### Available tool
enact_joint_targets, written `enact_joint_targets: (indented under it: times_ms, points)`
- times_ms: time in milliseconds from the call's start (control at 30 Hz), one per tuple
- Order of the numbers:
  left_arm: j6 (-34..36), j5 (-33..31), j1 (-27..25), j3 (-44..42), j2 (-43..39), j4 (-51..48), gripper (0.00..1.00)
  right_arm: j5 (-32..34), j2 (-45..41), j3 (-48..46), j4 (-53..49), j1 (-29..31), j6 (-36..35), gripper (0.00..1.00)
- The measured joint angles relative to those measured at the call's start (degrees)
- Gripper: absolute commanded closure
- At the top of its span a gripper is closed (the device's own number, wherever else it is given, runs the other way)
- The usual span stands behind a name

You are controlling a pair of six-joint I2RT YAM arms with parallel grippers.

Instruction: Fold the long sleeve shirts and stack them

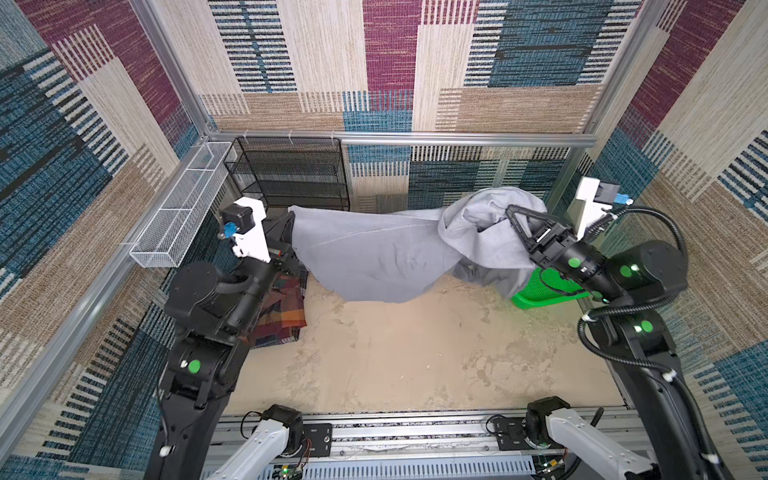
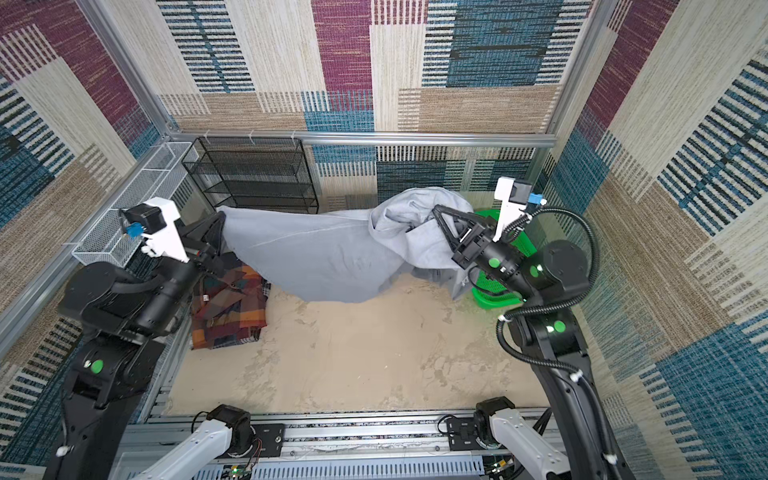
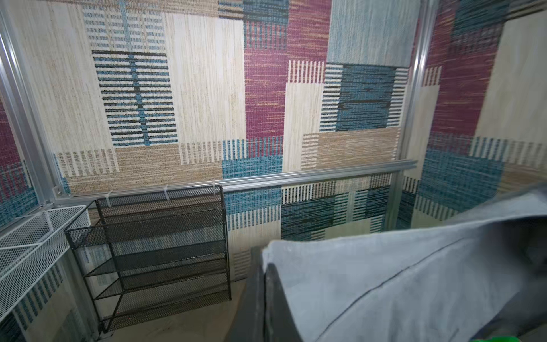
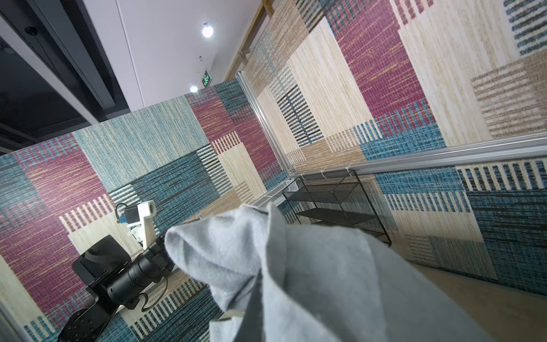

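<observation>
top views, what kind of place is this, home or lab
Probably a lab robot cell: carpet-lined walls on an aluminium frame, with a slotted mounting rail along the front.

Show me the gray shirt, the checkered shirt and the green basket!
Plain gray cloth shirt [image 1: 374,257], in a top view: stretched middle.
Plaid orange-brown-navy cloth shirt [image 2: 232,307], in a top view: top layer.
Green plastic mesh basket [image 1: 540,291], in a top view: side wall.

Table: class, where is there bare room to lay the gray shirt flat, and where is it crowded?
The widest bare patch of table is the middle and near side, bordered by the plaid shirt on the left and the hanging gray shirt behind. Crowded: the far right by the green basket, the far left by the black rack.
</observation>
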Motion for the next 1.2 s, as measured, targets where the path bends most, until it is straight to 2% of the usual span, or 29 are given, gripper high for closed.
enact_joint_targets:
  times_ms: [133, 333, 500, 667, 800, 1000, 1200]
  points:
    - [-4.48, 2.62, -1.03, 8.15, -4.09, -10.99, 1.0, -1.2, -3.52, 7.91, -10.1, 0.0, -0.2, 1.0]
    - [-10.54, 5.6, -2.49, 20.87, -5.86, -25.46, 1.0, -6.56, -4.44, 25.81, -24.98, -0.28, 2.32, 1.0]
    - [-14.62, 8.61, -2.86, 31.12, -4.92, -31.93, 1.0, -13.14, -1.77, 39.67, -32.65, -6.21, 8.55, 1.0]
    - [-16.57, 8.96, -3.3, 42.97, -0.79, -35.54, 1.0, -20.61, 4.96, 54.88, -31.1, -13.84, 18.14, 1.0]
    - [-16.87, 8.44, -3.85, 50.58, 2.19, -35.56, 1.0, -24.44, 9.38, 63.04, -23.15, -18.12, 27.87, 1.0]
    - [-16.55, 6.43, -6.12, 54.14, 4.09, -35.82, 1.0, -24.94, 12.24, 68.22, -20.59, -22.69, 34.71, 1.0]
    - [-14.51, 1.99, -11.08, 57.09, 6.84, -37.0, 1.0, -25.44, 15.96, 74.79, -20.02, -32.33, 39.78, 1.0]
